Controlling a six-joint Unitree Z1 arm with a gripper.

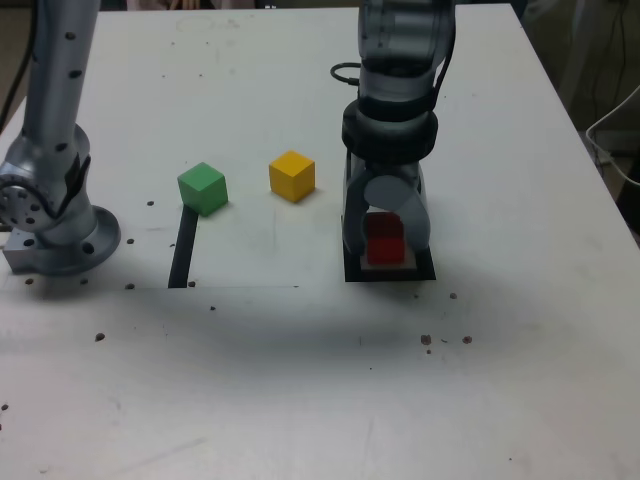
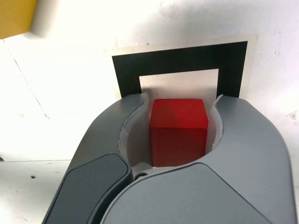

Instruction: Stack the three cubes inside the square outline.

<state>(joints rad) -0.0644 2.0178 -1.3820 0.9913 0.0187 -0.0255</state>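
Pinched the red cube [image 2: 178, 133] between the two grey fingers of the end effector [image 2: 182, 96], with one finger against either side. Held it within the square outline [image 2: 180, 58], as seen in both views, with black tape around the white centre. Could not tell from either view whether resting on the desk [image 1: 240, 380] or raised slightly above.

Reached down with the arm [image 1: 398, 90] from the top of the exterior view, covering part of the outline.

Saw the yellow cube [image 1: 292, 176] apart on the desk, to the exterior view's left of the outline, and also cut off by a corner of the wrist view. Found the green cube [image 1: 203, 189] farther to the exterior view's left, at the far end of the straight black tape strip [image 1: 184, 250].

Noted the arm's round base and lower part near the exterior view's left edge, and a white cable [image 1: 605, 145] beyond the desk's edge at the exterior view's right. Spotted small dark marks scattered across the white surface.
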